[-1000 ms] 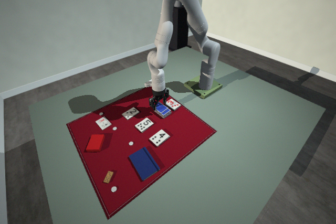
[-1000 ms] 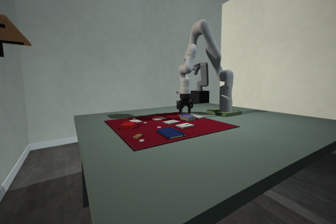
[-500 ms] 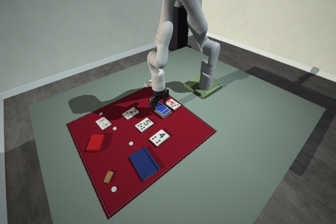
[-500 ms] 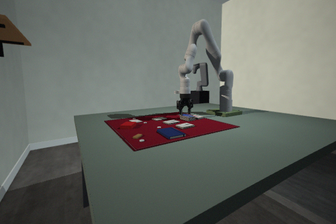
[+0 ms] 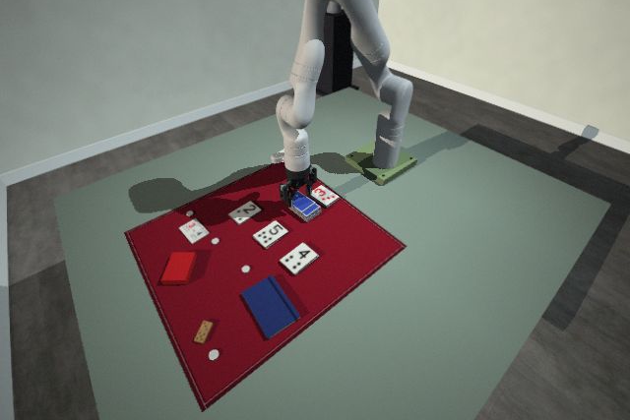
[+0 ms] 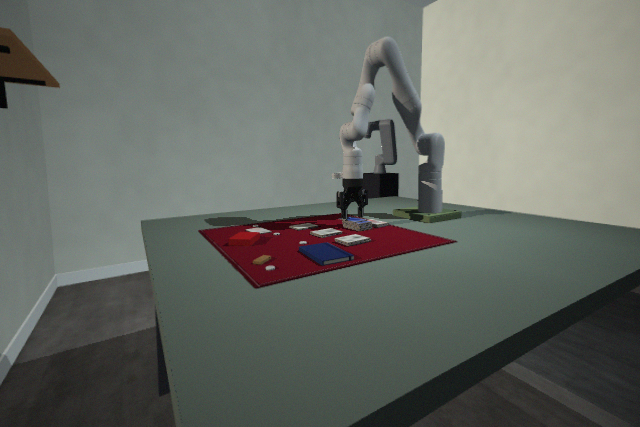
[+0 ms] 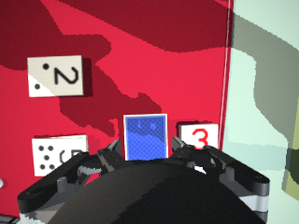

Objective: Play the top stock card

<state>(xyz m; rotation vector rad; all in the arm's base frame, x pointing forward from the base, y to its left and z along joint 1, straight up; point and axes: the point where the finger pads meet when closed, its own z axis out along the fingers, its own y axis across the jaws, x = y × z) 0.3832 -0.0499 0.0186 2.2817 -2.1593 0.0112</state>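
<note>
The face-down stock (image 5: pixel 306 208) (image 6: pixel 356 226) (image 7: pixel 145 129) shows a blue back on top. My gripper (image 5: pixel 298 198) (image 6: pixel 353 217) (image 7: pixel 146 145) is open and points down at the stock, its fingers at opposite sides, nothing gripped. In the wrist view it hides the stock's near end. Fingertip contact cannot be told. A red 3 (image 5: pixel 325 195) (image 7: pixel 198 134) lies close beside the stock. A black 2 (image 5: pixel 245 211) (image 7: pixel 56 77), a black 5 (image 5: pixel 271 233) (image 7: pixel 48 155) and a black 4 (image 5: pixel 300 258) (image 6: pixel 352 239) lie face up, apart from each other.
On the red mat (image 5: pixel 366 237) (image 6: pixel 413 241) are a white card with red and black marks (image 5: pixel 193 230), a red box (image 5: pixel 178 268) (image 6: pixel 244 238), a blue notebook (image 5: pixel 269 306) (image 6: pixel 324 253), a tan domino-like tile (image 5: pixel 203 331) and several white discs. The green robot base (image 5: pixel 358 161) stands behind.
</note>
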